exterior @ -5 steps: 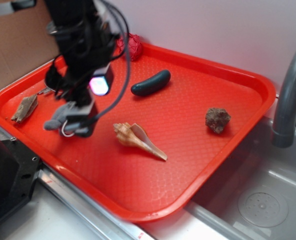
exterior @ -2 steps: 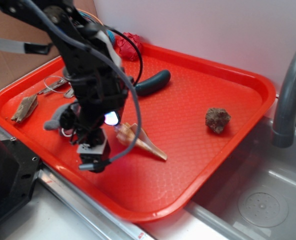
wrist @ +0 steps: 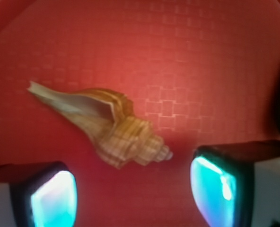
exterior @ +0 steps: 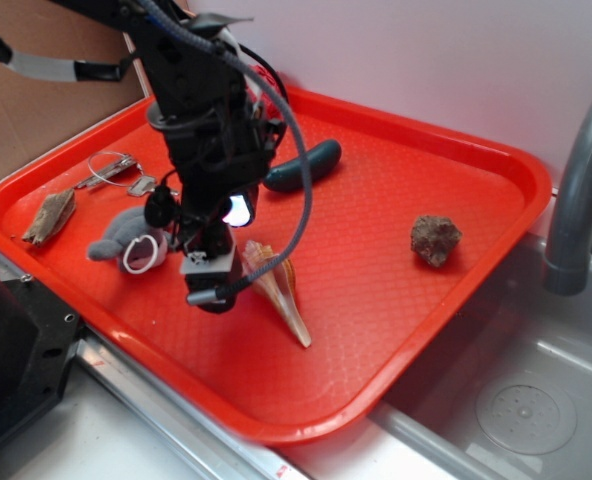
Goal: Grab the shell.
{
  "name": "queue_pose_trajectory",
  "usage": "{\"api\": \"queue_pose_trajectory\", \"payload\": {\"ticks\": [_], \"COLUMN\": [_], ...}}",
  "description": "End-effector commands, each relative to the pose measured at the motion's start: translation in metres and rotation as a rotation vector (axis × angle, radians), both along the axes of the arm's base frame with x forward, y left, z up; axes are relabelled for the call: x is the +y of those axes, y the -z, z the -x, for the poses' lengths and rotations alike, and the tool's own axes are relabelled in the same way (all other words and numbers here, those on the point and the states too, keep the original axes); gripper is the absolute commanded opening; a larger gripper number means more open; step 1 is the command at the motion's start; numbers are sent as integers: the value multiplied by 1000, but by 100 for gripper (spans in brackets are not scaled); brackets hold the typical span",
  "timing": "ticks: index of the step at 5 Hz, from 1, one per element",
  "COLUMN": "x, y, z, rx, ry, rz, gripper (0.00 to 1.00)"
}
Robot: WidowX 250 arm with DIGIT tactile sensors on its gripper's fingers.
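Note:
The shell is a tan-and-cream spiral conch lying on the red tray near its front middle, with its long point aimed at the front rim. My gripper hangs just left of the shell's knobbly end, low over the tray. In the wrist view the shell lies just beyond my gripper. Its whorled tip reaches toward the gap between the two lit fingers. The jaws stand wide apart with only bare tray between them.
A grey plush toy with a white ring lies left of the gripper. Keys and a brown bark piece sit farther left. A dark green pickle-shaped object is behind, a rock at right. A faucet and sink border the tray.
My gripper has moved from above the grey toy to the right, beside the shell. The shell has turned, its point swinging toward the tray's front rim.

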State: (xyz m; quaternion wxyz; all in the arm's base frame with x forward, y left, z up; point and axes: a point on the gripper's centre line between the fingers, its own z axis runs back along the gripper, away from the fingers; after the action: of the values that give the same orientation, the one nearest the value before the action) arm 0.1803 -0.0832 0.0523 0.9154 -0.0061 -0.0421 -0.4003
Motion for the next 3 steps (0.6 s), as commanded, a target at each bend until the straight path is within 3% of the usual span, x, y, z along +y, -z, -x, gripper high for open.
{"api": "queue_pose_trajectory", "payload": {"ticks": [1,2,3], "x": [-20,-32,-34], "y": [-19,-9,1], "z": [-14,-7,1], "rx": [-40,-9,44], "ry": [280,414,468], "rz": [76,33,43], "gripper": [100,100,100]}}
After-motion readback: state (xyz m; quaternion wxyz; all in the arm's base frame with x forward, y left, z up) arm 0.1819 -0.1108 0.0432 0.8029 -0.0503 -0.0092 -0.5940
